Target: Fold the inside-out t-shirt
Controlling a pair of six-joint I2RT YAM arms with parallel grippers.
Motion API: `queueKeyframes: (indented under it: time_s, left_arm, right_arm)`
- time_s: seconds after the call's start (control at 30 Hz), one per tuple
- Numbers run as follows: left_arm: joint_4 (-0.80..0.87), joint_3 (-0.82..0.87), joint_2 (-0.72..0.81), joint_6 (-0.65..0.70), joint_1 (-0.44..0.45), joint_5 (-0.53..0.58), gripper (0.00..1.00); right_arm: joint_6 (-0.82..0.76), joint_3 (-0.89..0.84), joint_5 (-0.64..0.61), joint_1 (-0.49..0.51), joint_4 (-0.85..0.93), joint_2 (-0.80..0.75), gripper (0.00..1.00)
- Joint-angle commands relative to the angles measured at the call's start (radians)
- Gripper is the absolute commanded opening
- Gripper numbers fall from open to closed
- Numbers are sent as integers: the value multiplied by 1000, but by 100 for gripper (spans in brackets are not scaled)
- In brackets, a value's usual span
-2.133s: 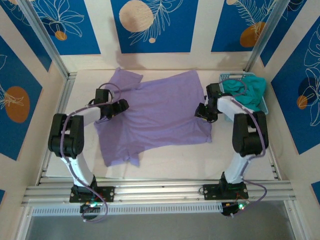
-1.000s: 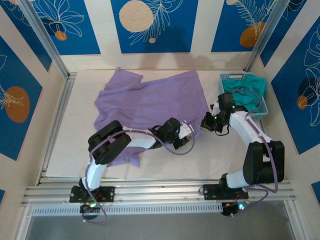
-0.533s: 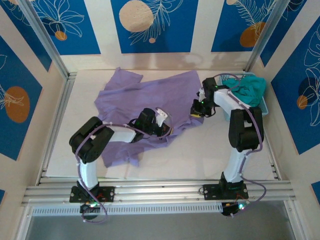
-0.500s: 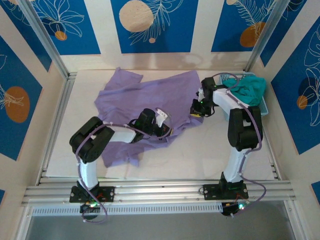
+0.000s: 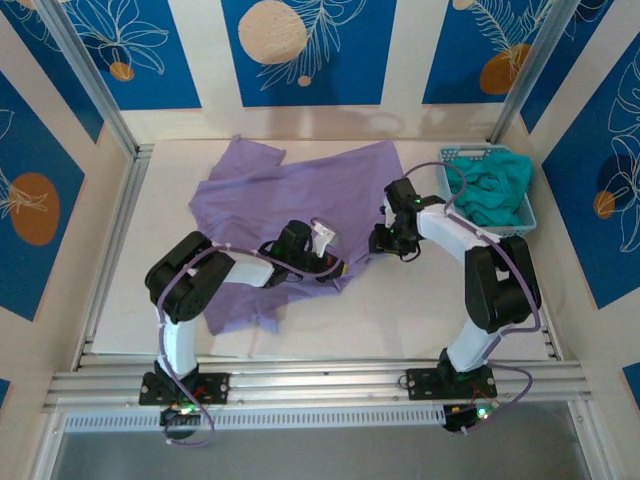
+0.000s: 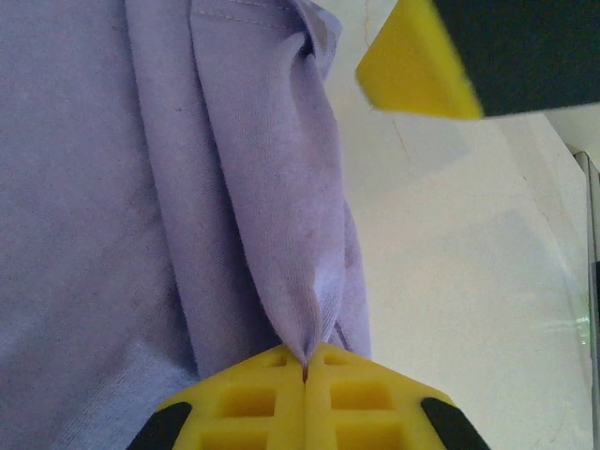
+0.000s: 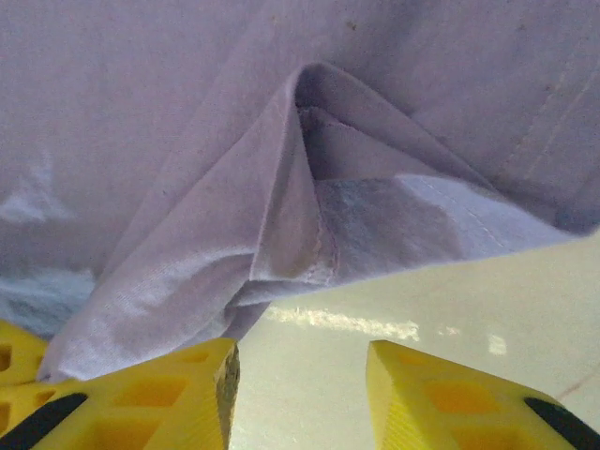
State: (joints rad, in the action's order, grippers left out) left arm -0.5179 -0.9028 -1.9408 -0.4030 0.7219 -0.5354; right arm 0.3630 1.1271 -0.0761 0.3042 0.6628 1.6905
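No lettering can be read on the t-shirt (image 5: pixel 300 200) or anywhere else.

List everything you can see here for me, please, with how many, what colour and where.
table: one, white, under everything.
basket: one, light blue, far-right corner of the table.
garment: one, teal-green, heaped in the basket.
t-shirt: one, lavender-purple, rumpled across the table's middle and far left.
left tool: one, yellow fingers, shut on a t-shirt fold near the middle.
right tool: one, yellow fingers, open at the t-shirt's right edge.

Right gripper (image 5: pixel 377 243) now nearer left gripper (image 5: pixel 338 266)
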Motion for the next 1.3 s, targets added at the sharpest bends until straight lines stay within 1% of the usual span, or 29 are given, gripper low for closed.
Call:
queueKeyframes:
  time_s: [0.0, 0.1, 0.17, 0.2, 0.27, 0.3, 0.33, 0.4, 0.53, 0.6, 0.67, 0.73, 0.77, 0.83, 0.9, 1.03, 1.1, 1.13, 1.2, 1.27]
  left_arm:
    - [-27, 14, -11, -7, -9, -28, 0]
    - [-24, 20, -4, -4, -10, -26, 0]
    - [-22, 24, -3, 0, -11, -26, 0]
    - [-24, 27, -1, 1, -11, -24, 0]
    - [-26, 31, 2, 1, -12, -22, 0]
    - [-26, 33, 3, 2, -13, -24, 0]
    - [-25, 35, 3, 4, -14, -25, 0]
    - [-22, 35, 0, 6, -16, -29, 0]
    - [-29, 35, -6, 0, -18, -34, 0]
    - [-31, 35, -7, -1, -18, -34, 0]
    - [-28, 32, -9, 2, -19, -32, 0]
    - [-30, 31, -10, 1, -18, -31, 0]
    - [-30, 31, -12, 1, -19, -32, 0]
    - [-35, 30, -15, -3, -18, -34, 0]
    - [-34, 29, -17, -5, -18, -36, 0]
    - [-34, 30, -16, -4, -18, -37, 0]
    - [-35, 29, -18, -5, -19, -39, 0]
    - [-35, 29, -18, -5, -19, -40, 0]
    - [-34, 28, -17, -5, -19, -38, 0]
    - [-32, 31, -15, -4, -19, -39, 0]
  right_arm:
    - [26, 10, -21, 3, -72, 53, 42]
    - [18, 57, -50, -2, -75, 104, 41]
    - [7, 75, -53, -6, -89, 109, 39]
    - [3, 82, -59, -12, -97, 113, 35]
    - [-5, 109, -90, -21, -83, 126, 20]
    - [-9, 122, -134, -27, -69, 131, 13]
    - [-11, 138, -178, -34, -49, 134, 8]
    - [-12, 164, -238, -51, -12, 136, 5]
    - [-27, 185, -303, -55, 38, 116, 5]
    - [-41, 166, -284, -38, 35, 85, 7]
    - [-44, 121, -193, -13, 9, 39, 14]
    - [-15, 68, -63, -1, -36, 14, 27]
    - [-2, 54, -23, 1, -51, 15, 32]
    - [13, 37, 15, 6, -83, 36, 38]
    - [19, 48, 16, 10, -86, 73, 41]
    - [15, 81, 0, 18, -103, 134, 40]
    - [9, 110, -34, 19, -92, 164, 35]
    - [7, 123, -54, 19, -83, 175, 31]
    - [3, 136, -107, 19, -66, 185, 20]
    - [-6, 142, -165, 18, -42, 176, 12]
